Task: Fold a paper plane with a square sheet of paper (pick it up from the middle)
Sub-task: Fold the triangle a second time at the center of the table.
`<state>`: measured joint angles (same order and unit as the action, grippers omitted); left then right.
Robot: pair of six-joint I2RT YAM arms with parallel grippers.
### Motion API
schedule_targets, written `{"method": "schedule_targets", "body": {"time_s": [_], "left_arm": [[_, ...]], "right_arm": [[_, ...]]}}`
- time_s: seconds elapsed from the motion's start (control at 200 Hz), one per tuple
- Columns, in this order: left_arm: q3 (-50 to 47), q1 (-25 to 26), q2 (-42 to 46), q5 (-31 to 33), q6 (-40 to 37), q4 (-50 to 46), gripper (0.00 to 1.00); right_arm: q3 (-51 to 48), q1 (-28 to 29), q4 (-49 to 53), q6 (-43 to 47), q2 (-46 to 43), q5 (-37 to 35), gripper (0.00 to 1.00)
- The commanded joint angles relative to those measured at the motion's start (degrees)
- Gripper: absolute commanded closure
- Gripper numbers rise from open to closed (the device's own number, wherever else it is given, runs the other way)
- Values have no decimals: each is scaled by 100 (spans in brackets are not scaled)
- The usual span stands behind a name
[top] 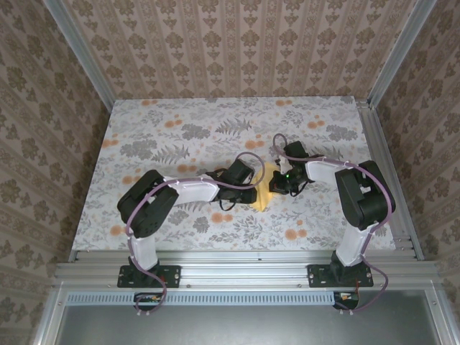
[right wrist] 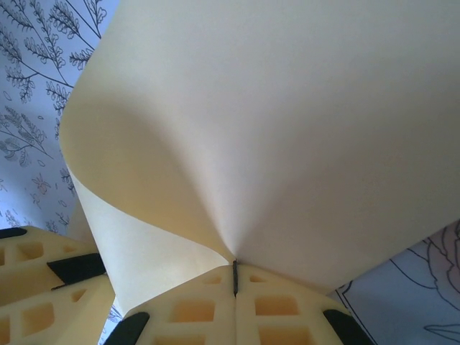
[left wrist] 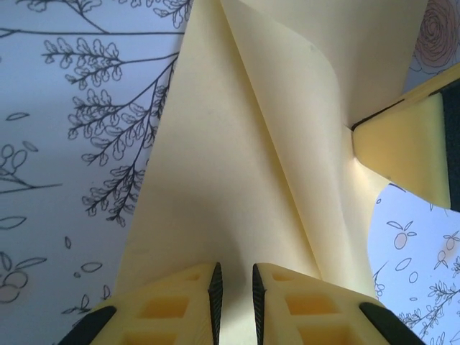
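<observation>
table (top: pixel 180 122): pale cover printed with grey foliage and orange flowers. walls (top: pixel 230 50): beige damask paper. aluminium frame (top: pixel 244 272) along the near edge. square sheet of paper (top: pixel 266 188): mid-table, curled between both hands. right hand (right wrist: pixel 235 269): pinched tight on the sheet. left hand (left wrist: pixel 234 277): narrow gap, sheet beneath pads.
</observation>
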<state>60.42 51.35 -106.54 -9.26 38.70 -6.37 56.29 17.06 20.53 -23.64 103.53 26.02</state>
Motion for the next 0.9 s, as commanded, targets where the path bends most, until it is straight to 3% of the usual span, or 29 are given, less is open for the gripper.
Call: {"method": "schedule_targets", "body": {"time_s": [0.0,0.24,0.495,0.895], "left_arm": [[162,23,385,-30,-126,-311,77],[281,-51,671,-150,-2,-41,77],[408,-84,92,-901,266,666,79],[312,-177,-320,-1072,331,1030,80]], "right_arm": [[-13,51,336,165,274,-520,99],[-34,54,320,152,257,-501,99],[-39,85,304,127,233,-449,99],[-117,88,283,88,158,-430,99]]}}
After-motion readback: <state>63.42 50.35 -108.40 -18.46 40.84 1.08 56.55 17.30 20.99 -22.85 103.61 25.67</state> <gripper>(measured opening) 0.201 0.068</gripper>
